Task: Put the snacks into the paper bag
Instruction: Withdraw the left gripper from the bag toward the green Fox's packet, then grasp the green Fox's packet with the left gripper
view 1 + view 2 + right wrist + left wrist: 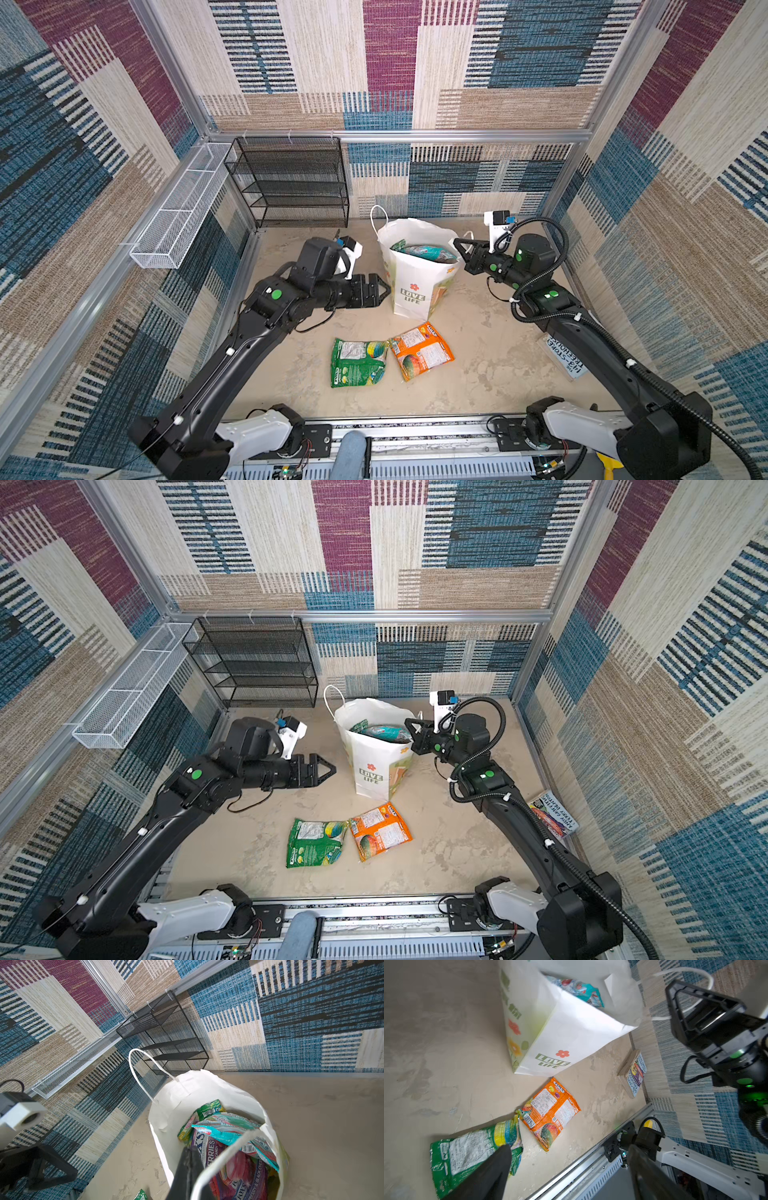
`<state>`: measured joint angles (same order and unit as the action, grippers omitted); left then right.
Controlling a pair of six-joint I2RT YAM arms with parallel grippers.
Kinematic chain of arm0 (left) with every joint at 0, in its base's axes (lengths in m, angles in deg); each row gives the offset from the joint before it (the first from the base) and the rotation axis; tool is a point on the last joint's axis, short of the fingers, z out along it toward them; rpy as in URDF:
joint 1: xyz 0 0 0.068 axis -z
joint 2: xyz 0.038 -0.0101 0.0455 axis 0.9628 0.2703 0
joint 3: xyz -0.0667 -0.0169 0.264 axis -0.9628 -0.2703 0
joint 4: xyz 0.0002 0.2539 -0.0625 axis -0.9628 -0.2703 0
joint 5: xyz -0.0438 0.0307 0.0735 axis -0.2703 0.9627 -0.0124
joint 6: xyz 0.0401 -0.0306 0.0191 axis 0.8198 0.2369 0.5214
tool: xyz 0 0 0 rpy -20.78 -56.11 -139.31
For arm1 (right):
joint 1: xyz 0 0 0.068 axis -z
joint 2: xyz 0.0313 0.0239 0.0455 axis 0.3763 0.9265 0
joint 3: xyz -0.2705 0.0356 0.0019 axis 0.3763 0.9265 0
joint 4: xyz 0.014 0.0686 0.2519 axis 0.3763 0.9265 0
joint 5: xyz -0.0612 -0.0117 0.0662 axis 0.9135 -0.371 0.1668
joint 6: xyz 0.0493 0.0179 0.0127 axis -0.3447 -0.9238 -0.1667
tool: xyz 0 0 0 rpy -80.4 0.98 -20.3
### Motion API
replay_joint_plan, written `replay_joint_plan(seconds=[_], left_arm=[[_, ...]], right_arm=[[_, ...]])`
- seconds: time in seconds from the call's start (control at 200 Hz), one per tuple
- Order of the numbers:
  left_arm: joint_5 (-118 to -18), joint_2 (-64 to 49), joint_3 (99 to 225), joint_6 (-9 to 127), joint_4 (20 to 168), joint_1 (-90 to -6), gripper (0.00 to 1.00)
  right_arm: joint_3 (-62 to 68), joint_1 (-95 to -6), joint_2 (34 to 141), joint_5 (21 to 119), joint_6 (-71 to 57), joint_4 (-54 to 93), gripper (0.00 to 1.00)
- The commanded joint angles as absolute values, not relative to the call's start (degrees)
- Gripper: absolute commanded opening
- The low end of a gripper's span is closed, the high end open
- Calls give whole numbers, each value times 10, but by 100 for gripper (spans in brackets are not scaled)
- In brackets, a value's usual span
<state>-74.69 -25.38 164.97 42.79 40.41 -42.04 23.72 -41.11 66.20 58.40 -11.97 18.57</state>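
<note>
A: First entry?
B: Tall white paper carrier bag (411, 278) with "LOVE LIFE" lettering, upright, mouth open. Teal, green and purple glossy candy packets (228, 1132) are inside.

A: Tools?
B: Right gripper (457, 243): jaws closed at the bag's rim, by a loop handle. Whether it pinches that handle I cannot tell. Left gripper (384, 286): fingers spread wide, empty, just beside the bag.

A: Outstanding stock?
B: Flat green packet (359, 361) and flat orange packet (422, 351), corners meeting, on the robot's side of the bag. My judgement: take the orange one first, by an edge. Lift it clear of the rim and release it over the mouth without nudging the bag.

A: Premises?
B: Patchwork woven wall panels (540, 62) and a mottled beige tabletop (490, 374). Black mesh shelf (291, 183) stands at the back left, and white wire basket (178, 216) hangs along the left wall.
</note>
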Motion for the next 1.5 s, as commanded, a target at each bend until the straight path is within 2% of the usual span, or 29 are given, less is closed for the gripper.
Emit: replay_joint_plan(seconds=[0.0,0.06,0.09,0.22,0.366,0.491,0.736,0.977,1.257,1.352,1.497], left_arm=[[-718,-324,1572,355,428,-422,93],[-716,-373,1508,322,444,-422,95],[-707,-396,1479,310,446,-422,100],[-633,-464,1395,266,409,-425,99],[-639,-503,1297,215,448,-427,99],[-652,-492,1233,181,489,-435,99],[-592,-437,1198,158,465,-436,99],[-619,-401,1167,175,543,-436,99],[-614,-338,1168,178,569,-438,88],[-622,-333,1161,176,587,-439,77],[-622,-329,1156,170,596,-439,67]], right_arm=[[239,-411,663,591,-124,157,0],[240,-411,663,591,-125,155,0],[241,-411,663,590,-126,154,0],[243,-411,662,591,-128,152,0],[246,-411,660,598,-128,150,0],[246,-411,665,598,-129,150,0],[247,-411,665,600,-130,148,0],[247,-411,664,601,-130,150,0],[247,-411,666,601,-130,151,1],[245,-411,670,598,-130,153,1],[244,-412,669,600,-130,155,1]])
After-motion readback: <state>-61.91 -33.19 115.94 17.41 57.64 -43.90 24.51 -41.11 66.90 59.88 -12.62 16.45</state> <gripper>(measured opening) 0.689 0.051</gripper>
